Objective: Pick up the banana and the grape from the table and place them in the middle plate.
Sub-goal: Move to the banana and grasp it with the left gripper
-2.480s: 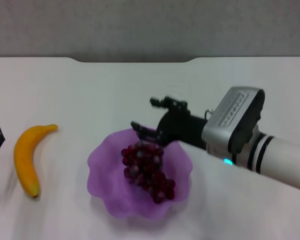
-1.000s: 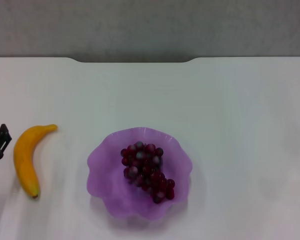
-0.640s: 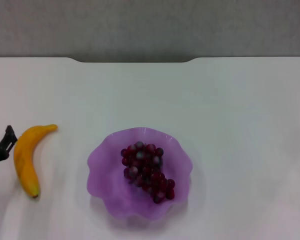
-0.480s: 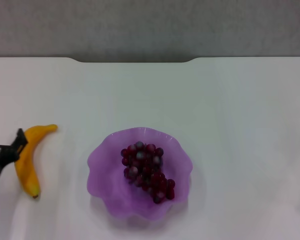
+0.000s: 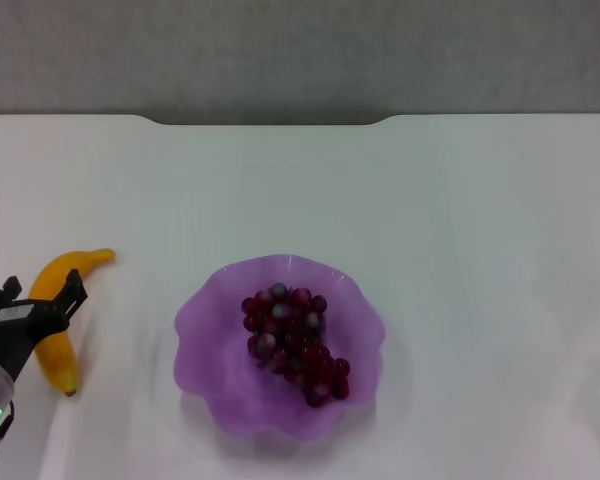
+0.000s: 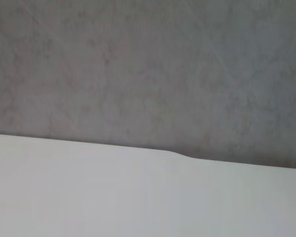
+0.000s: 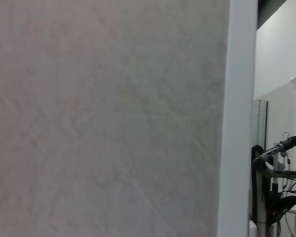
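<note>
A translucent purple scalloped plastic plate [image 5: 205, 325] sat mid-table on the plain white tabletop [image 5: 460, 220], holding the long bunch of dark red-purple grapes [image 5: 292, 340] slightly right of its centre. Well to its left, on the bare surface, lay the curved yellow banana [image 5: 56, 330]. The left gripper [image 5: 35, 301] hung over the banana's middle, its black fingers [image 5: 73, 287] spread apart on either side. The right gripper was out of sight.

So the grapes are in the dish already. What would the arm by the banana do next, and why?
Probably lower and close on the banana. The left pincer stands open over the banana's middle, and the banana lies on the table, outside the purple dish where the grapes sit. The right arm is out of view.
</note>
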{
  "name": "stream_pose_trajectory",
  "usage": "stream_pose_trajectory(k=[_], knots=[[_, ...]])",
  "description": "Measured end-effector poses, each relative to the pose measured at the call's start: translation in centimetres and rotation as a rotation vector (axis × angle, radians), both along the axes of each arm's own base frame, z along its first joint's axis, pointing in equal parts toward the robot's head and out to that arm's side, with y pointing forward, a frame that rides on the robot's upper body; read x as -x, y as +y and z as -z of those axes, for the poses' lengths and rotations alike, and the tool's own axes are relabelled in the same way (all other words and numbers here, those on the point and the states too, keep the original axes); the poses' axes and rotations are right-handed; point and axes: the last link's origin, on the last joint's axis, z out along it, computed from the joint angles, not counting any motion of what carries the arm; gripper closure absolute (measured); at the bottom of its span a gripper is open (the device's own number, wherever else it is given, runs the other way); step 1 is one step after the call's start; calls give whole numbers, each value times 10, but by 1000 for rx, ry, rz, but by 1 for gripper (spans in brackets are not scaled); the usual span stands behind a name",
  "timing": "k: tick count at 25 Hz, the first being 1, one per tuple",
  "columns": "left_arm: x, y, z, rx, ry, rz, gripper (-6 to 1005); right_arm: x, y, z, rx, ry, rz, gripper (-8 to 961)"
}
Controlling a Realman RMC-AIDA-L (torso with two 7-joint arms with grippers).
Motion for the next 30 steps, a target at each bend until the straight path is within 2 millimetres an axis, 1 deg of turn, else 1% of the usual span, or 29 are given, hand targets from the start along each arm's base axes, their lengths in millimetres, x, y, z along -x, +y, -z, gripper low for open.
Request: stream_pose_trajectory(k=[10,24,30], knots=[[6,-3,1,19,12,-26,154,5,1,4,23,-13,-27,953],[10,-5,10,75,19,-71,160,10,-4,3,6,-14,-67,953],[8,-5,17,121,35,-67,163,12,-7,2,-3,-16,-85,953]])
